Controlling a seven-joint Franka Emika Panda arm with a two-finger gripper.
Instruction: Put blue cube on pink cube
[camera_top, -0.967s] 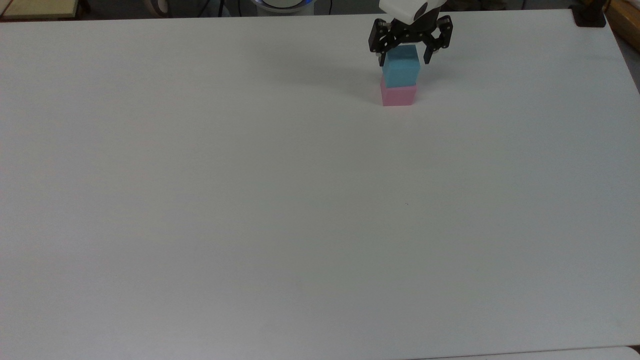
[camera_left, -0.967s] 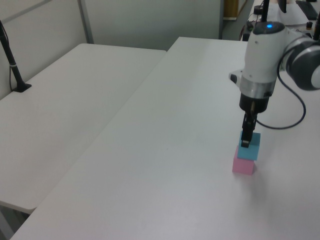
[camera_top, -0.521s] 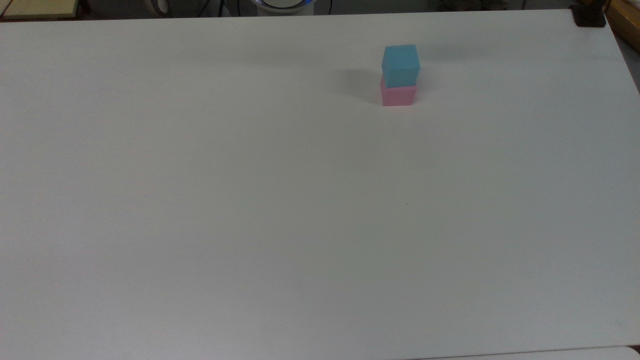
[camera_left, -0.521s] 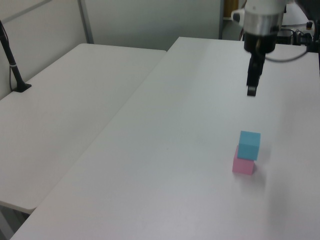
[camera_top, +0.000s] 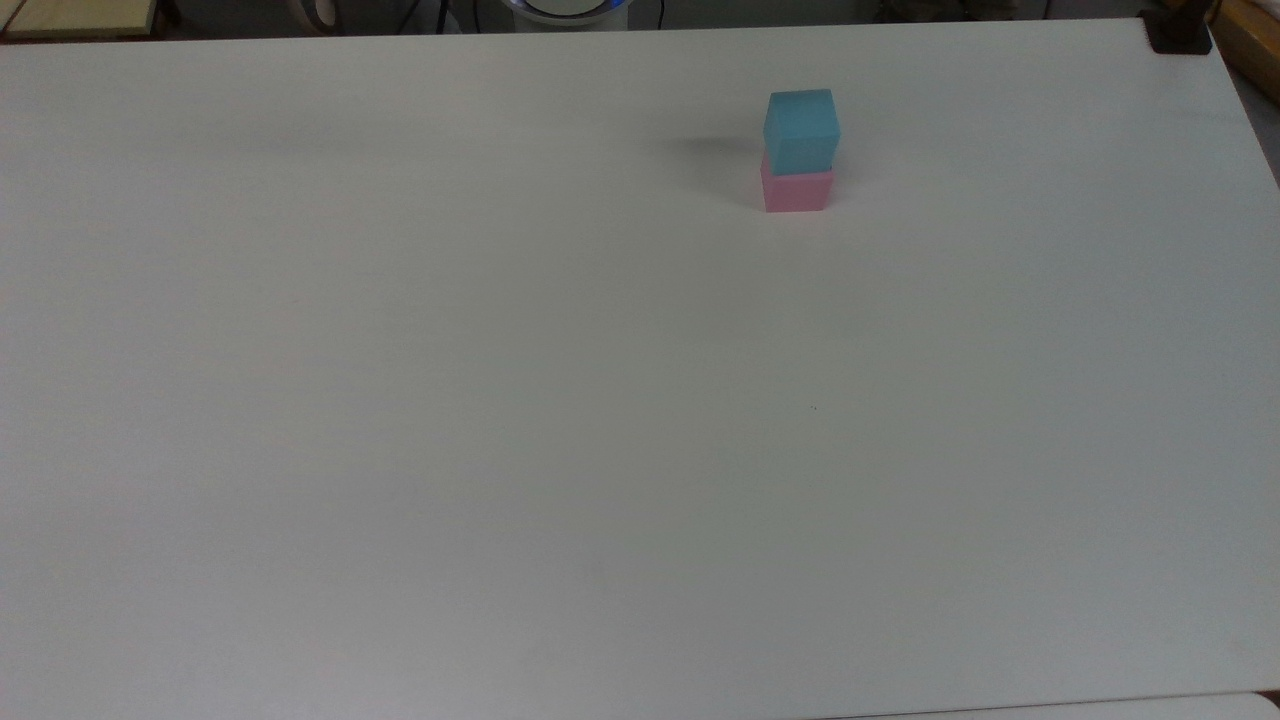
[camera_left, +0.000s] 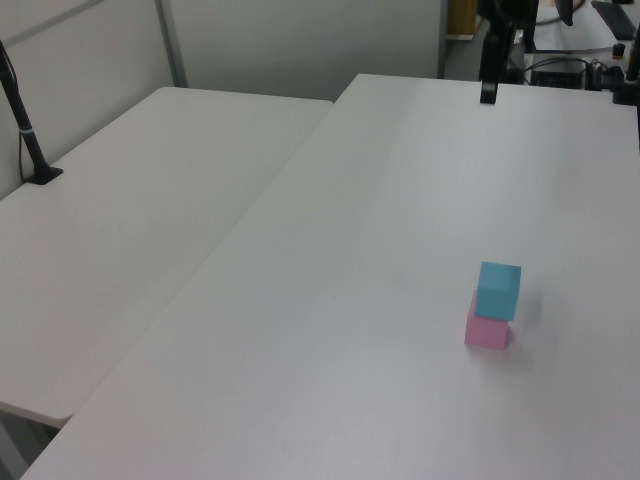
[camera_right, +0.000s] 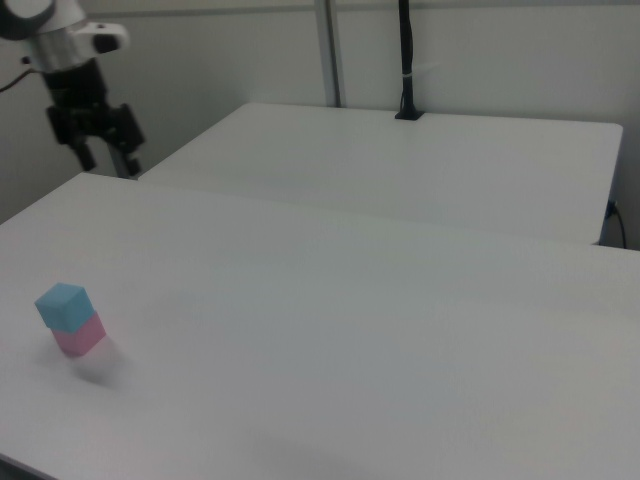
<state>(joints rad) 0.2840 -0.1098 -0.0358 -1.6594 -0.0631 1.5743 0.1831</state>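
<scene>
A plain white table (camera_top: 500, 450) fills the scene, with a second white table (camera_right: 430, 165) beside it and grey partition walls behind.

A second ago the gripper straddled the blue cube, fingers spread to either side of it; half a second ago it had lifted clear and hung above the stack. Now it has gone higher still, and in the left view its black finger (camera_left: 488, 70) dangles at the top edge, far beyond the cubes. The stack itself has not shifted.

In the right view the gripper (camera_right: 103, 150) hangs high at the right view's upper left, pointing down from the white wrist, its two black fingers held apart with nothing between them. It is well apart from the cubes.

The blue cube (camera_top: 801, 130) sits on the pink cube (camera_top: 796, 190), turned slightly off square so the edges do not quite line up; both show the same way in the left view (camera_left: 497, 290) (camera_left: 486, 329) and the right view (camera_right: 63, 306) (camera_right: 80, 334).

The stack stands near the far edge of the table in the top view, toward the top view's right. The rest of the tabletop around it lies bare. A black clamp (camera_top: 1178, 30) grips the far corner at the top view's upper right.
</scene>
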